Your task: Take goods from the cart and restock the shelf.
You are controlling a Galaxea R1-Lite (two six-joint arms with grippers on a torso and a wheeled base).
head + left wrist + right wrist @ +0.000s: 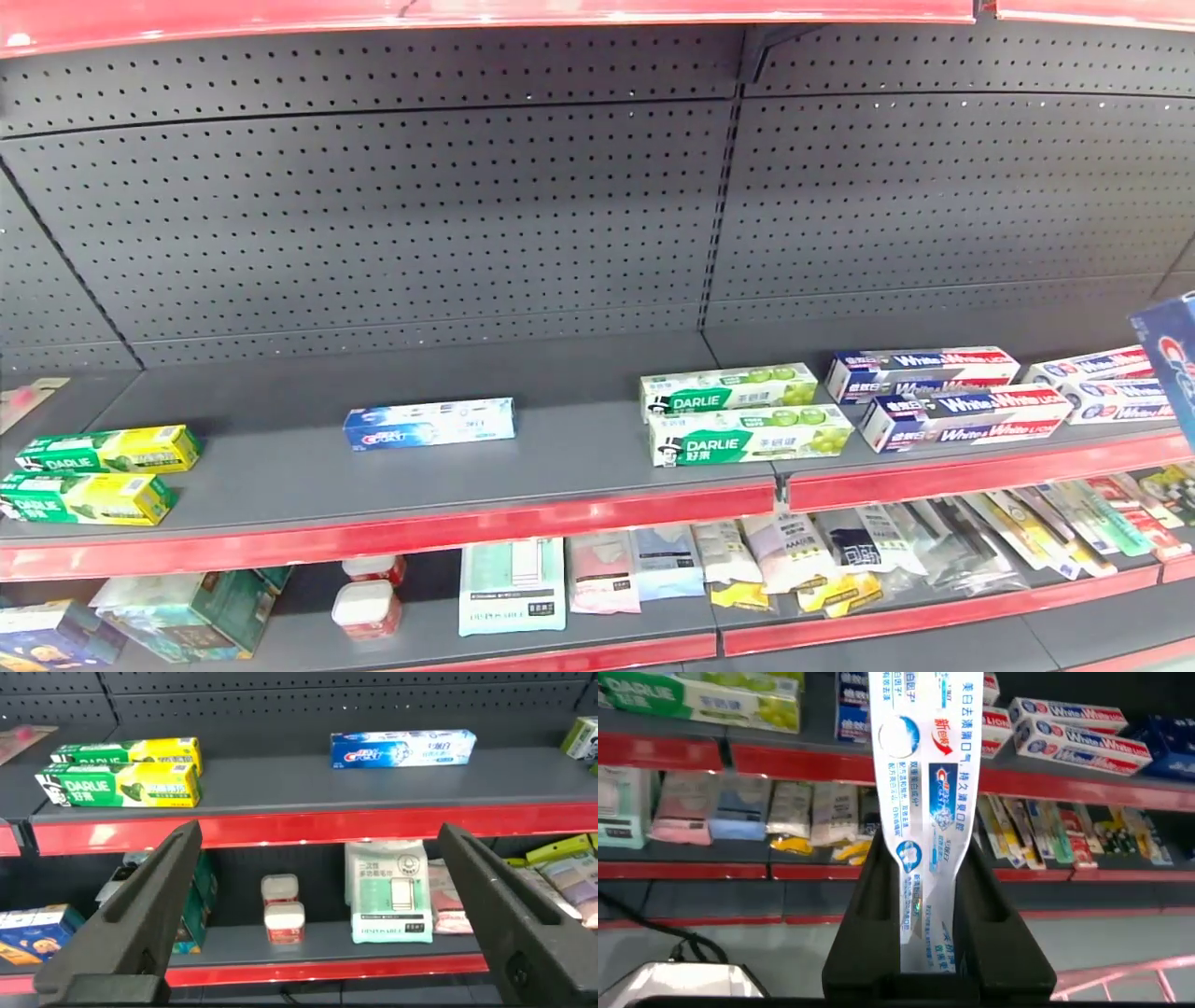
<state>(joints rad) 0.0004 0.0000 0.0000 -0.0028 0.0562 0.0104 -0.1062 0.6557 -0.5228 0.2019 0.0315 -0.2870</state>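
Right gripper (924, 873): jaws clenched on a blue-and-white toothpaste box (920, 784), near the shelf's right end. Left gripper (318, 833): jaws released, facing the front edge of the shelf (280, 779). Shelf stock: one similar lone box (429, 423) left of centre; two green-yellow boxes (107, 450) at left edge; two green-white boxes (747, 439) right of centre.

A shop: beyond the left gripper (318, 833) stand pegboard-backed shelves (280, 784) with red price rails (374, 823), stocked with rows of toothpaste boxes (402, 749).
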